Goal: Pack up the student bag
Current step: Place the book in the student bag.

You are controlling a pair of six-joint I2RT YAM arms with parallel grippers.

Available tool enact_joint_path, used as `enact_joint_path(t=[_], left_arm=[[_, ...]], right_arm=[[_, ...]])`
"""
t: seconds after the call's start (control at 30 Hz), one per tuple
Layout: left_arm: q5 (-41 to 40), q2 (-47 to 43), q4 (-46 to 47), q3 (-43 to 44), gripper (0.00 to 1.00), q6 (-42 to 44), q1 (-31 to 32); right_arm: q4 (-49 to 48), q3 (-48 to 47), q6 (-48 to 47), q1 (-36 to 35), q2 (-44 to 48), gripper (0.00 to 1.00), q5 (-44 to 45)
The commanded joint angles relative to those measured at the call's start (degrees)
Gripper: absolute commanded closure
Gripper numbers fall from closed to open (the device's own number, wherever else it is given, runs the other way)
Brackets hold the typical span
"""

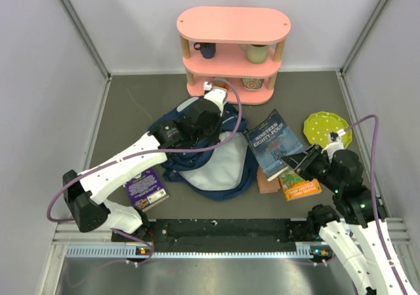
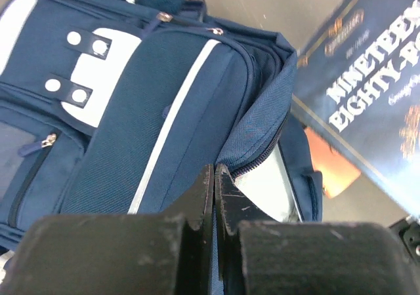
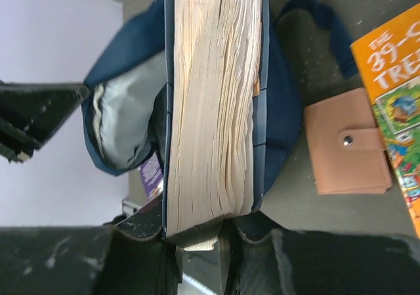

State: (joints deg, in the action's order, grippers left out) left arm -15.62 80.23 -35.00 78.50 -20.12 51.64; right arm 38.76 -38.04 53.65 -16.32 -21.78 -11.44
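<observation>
Student bag [image 1: 216, 164] lay in the middle of the table [image 1: 131, 105], flat on its back. Its mouth was open and the pale lining showed. It sat between your two arms.

Your left pincer [image 2: 215, 177] was squeezed together. It looked like it pinched the zip edge of the bag's mouth, though the cloth there was thin and partly hidden. Your right pincer [image 3: 197, 236] was clamped on the thick Nineteen Eighty-Four book [image 1: 274, 141], just beside the bag's right side.

The bag looked soft and floppy, so you could guess the mouth would fall shut if you let go. The zip edge was a good place to hold it, because the cloth there was firm and folded. You would likely need to lift that edge up high. The book looked stiff and a bit heavy, so it could tip in a grip on one end.

A pink wallet [image 3: 348, 151] and an orange book [image 3: 394, 111] waited close by.
</observation>
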Motion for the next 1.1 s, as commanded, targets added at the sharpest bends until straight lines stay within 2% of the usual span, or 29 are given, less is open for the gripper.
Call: enact_joint_path(t=[0.0,0.2,0.4,0.53,0.67,0.83,0.87,1.07], left_arm=[[-12.14,-4.02,3.54,3.94,1.0,-1.67,-2.24],[-13.91,-5.96,4.42,2.98,1.0,-3.69,-2.33],[-14.18,-6.4,5.65,2.54,1.0,-6.16,-2.42],[-12.69,-7.1,7.49,1.84,1.0,-6.51,-2.42],[-12.68,-7.54,7.76,1.31,1.0,-6.33,-2.42],[-11.37,-8.33,9.6,-0.36,1.0,-6.51,-2.42],[-11.19,-8.33,9.86,-0.36,1.0,-6.6,-2.42],[-10.57,-8.24,10.39,-0.28,1.0,-6.95,-2.42]], right_arm=[[-7.56,-2.39,4.79,0.23,2.7,1.0,-8.06],[-13.69,1.38,11.02,0.23,-0.28,1.0,-18.51],[-20.56,6.05,15.43,0.23,-2.74,1.0,-23.96],[-29.58,9.47,19.03,0.32,-5.2,1.0,-26.87],[-35.68,11.23,21.41,0.15,-8.62,1.0,-27.14],[-42.0,11.5,22.9,-2.83,-15.83,1.0,-23.28],[-46.54,11.76,23.77,-3.71,-17.05,1.0,-22.75],[-59.31,11.5,27.47,-9.43,-30.06,1.0,-19.06]])
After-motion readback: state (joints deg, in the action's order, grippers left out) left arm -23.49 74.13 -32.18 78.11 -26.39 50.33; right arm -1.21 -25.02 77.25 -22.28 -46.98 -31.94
